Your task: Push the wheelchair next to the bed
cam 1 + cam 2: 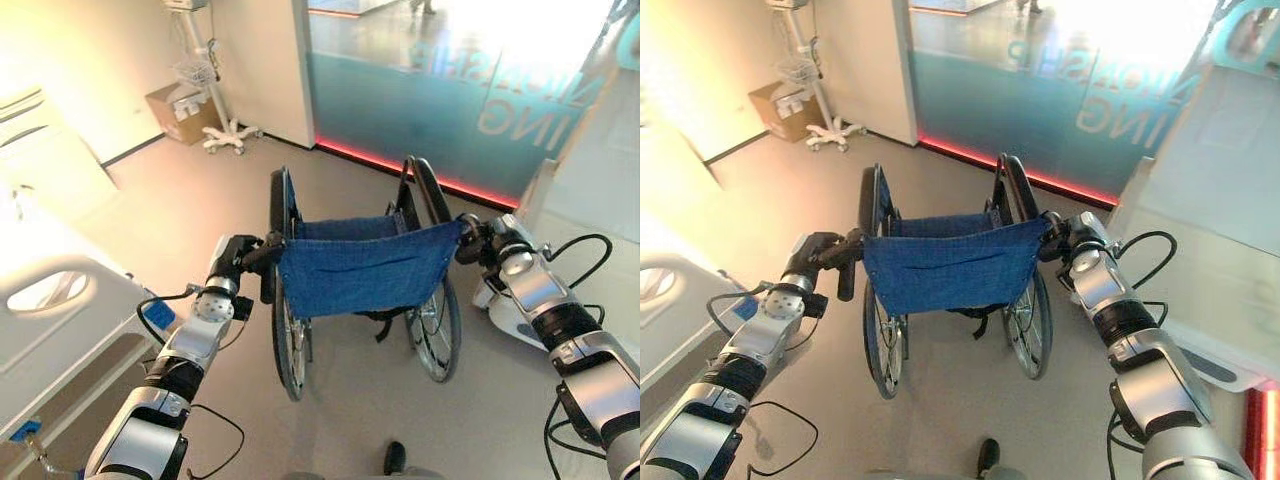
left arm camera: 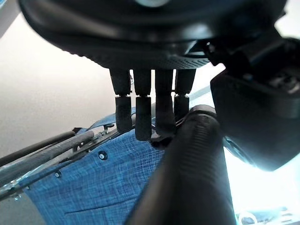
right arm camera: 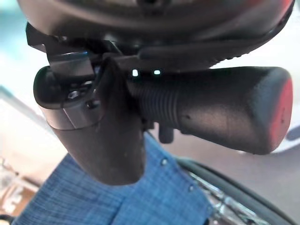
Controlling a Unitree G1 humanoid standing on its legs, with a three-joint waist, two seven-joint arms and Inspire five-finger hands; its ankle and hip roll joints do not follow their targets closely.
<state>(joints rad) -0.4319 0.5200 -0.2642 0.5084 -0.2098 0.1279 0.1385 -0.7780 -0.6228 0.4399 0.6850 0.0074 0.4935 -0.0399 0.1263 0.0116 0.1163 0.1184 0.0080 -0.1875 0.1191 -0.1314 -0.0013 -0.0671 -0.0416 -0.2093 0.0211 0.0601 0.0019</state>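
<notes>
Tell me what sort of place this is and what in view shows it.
Most likely a hospital or care room, perhaps a mock-up. A bed with a white side rail stands at the robot's left, a blue-backed wheelchair stands ahead, and a wheeled white stand with a wire basket waits by the far wall.

Grey floor (image 1: 200,190) carries the wheelchair (image 1: 360,265) at centre, a cardboard box (image 1: 180,110) and wheeled stand (image 1: 225,135) by the far wall, bed (image 1: 60,330) at left.
</notes>
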